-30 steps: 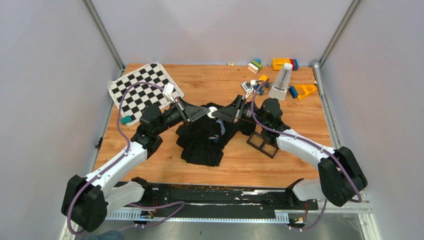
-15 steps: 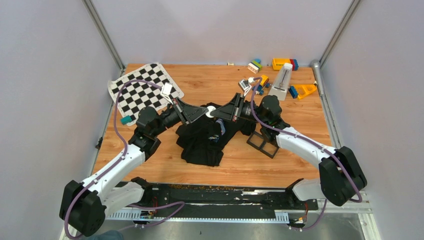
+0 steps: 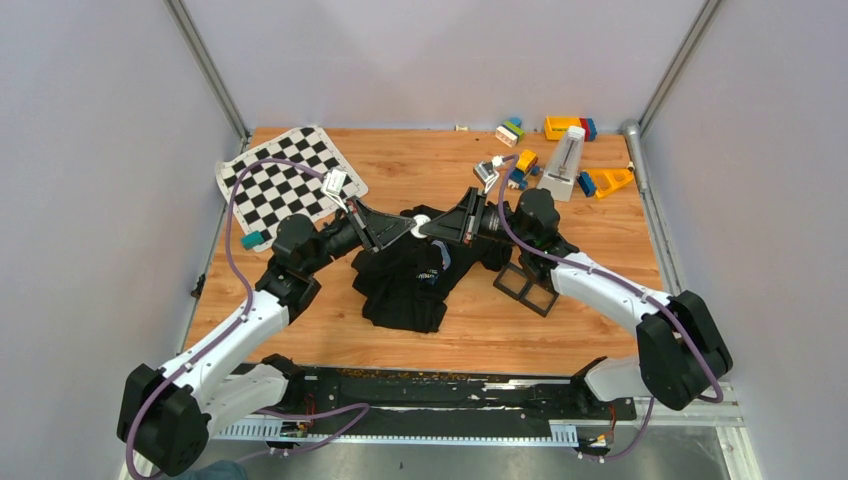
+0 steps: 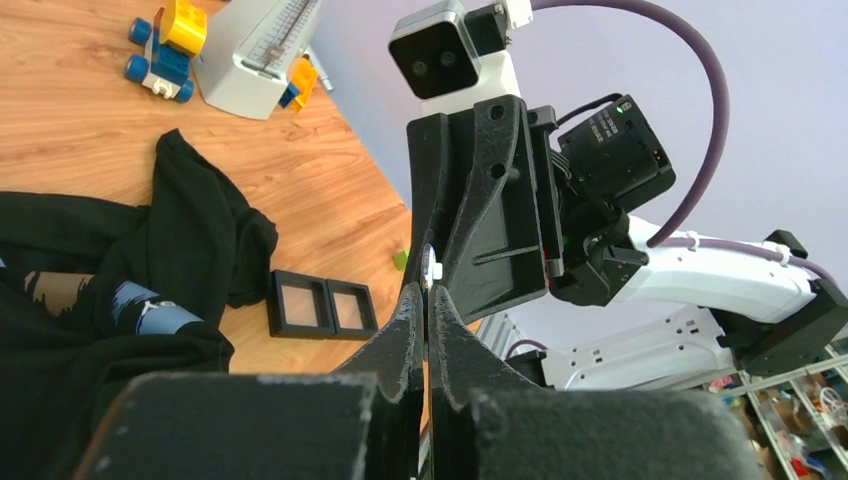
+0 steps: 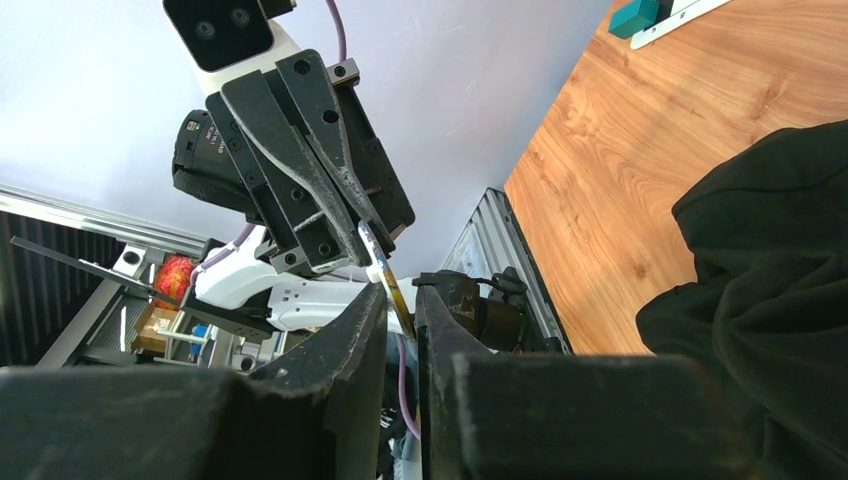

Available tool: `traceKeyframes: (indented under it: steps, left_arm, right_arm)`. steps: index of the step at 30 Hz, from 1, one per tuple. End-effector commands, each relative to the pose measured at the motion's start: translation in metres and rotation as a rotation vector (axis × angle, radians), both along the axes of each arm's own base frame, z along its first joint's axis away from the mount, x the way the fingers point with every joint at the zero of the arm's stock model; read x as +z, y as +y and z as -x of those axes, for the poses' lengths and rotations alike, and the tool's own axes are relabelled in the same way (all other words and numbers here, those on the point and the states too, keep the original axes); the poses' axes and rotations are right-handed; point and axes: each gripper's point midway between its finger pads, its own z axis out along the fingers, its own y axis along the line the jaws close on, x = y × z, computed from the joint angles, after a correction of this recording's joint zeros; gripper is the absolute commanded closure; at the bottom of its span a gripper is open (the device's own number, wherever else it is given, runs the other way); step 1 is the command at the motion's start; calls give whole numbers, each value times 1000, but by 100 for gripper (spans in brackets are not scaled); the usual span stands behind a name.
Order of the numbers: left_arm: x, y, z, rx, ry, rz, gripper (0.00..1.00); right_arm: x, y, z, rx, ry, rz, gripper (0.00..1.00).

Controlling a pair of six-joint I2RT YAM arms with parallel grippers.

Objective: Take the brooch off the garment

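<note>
- Above the worktop's [image 3: 330, 330] middle, your left tool [image 3: 411, 228], fingers together, meets your right tool [image 3: 433, 228], clamped on the brooch [image 3: 424, 220].
- Beneath them the garment [image 3: 405, 285] lies bunched; black frames [image 3: 527, 288] sit just beside it, toward the right edge.

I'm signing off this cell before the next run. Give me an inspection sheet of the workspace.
Surface: wooden table, nothing spilled.
Job's things: black shirt crumpled mid-table; white brooch held up between both hands; still pinned or not, cannot tell.
Clutter: chequered mat far left; two black frames right of the shirt; metronome and toy blocks far right.
Hands: left hand shut at the brooch; right hand closed on its edge.
Cables: purple cables along both arms, no snag seen.
Surroundings: grey walls on three sides.
</note>
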Motion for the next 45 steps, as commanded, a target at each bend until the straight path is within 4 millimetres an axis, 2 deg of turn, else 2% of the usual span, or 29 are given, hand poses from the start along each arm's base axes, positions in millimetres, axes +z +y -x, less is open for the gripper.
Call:
traceKeyframes:
  steps: [1, 4, 8, 11, 16, 21, 26, 29, 31, 35, 38, 39, 40, 41, 43, 44, 45]
  left_arm:
    - [71, 0, 34, -83, -243, 99, 100]
    - [70, 2, 34, -69, -251, 97, 100]
    - [65, 2, 30, -52, -234, 87, 100]
    - [59, 5, 25, -20, -213, 69, 100]
    - [51, 9, 21, 19, -192, 66, 100]
    - [42, 8, 19, 17, -178, 42, 100]
    - [38, 6, 18, 11, -165, 29, 100]
    - [27, 3, 16, -4, -135, -6, 100]
    - [13, -2, 15, -21, -87, -41, 100]
    - [-40, -25, 16, -95, 46, -188, 100]
    - [-83, -52, 24, -199, 125, -308, 100]
    - [-92, -55, 26, -217, 146, -328, 100]
    - [-111, -60, 25, -241, 182, -359, 100]
    - [-121, -61, 23, -240, 199, -376, 100]
    - [-157, -57, 13, -217, 264, -457, 100]
    - [-175, -56, 4, -210, 283, -508, 100]
    - [-184, -48, -6, -189, 320, -540, 100]
  right_arm:
    - [-23, -7, -20, -113, 94, 52, 85]
    - [-24, -8, -20, -123, 92, 50, 84]
    - [-24, -10, -18, -112, 89, 49, 76]
    - [-24, -16, -19, -141, 85, 43, 74]
    - [-23, -27, -17, -177, 57, 37, 59]
    - [-13, -35, -7, -166, -15, 16, 43]
    - [-12, -51, 2, -191, -85, 18, 41]
    - [-24, -66, -2, -275, -92, 101, 41]
    - [-38, -79, -9, -360, -72, 203, 42]
    - [-73, -121, -17, -568, 10, 439, 42]
    - [-85, -154, -16, -710, 38, 537, 41]
    - [-87, -161, -13, -736, 43, 554, 41]
    - [-89, -172, -12, -783, 49, 578, 41]
    - [-92, -181, -10, -821, 64, 597, 40]
    - [-104, -198, -6, -888, 125, 658, 42]
    - [-110, -204, -5, -914, 154, 687, 43]
    - [-117, -209, -3, -930, 182, 715, 45]
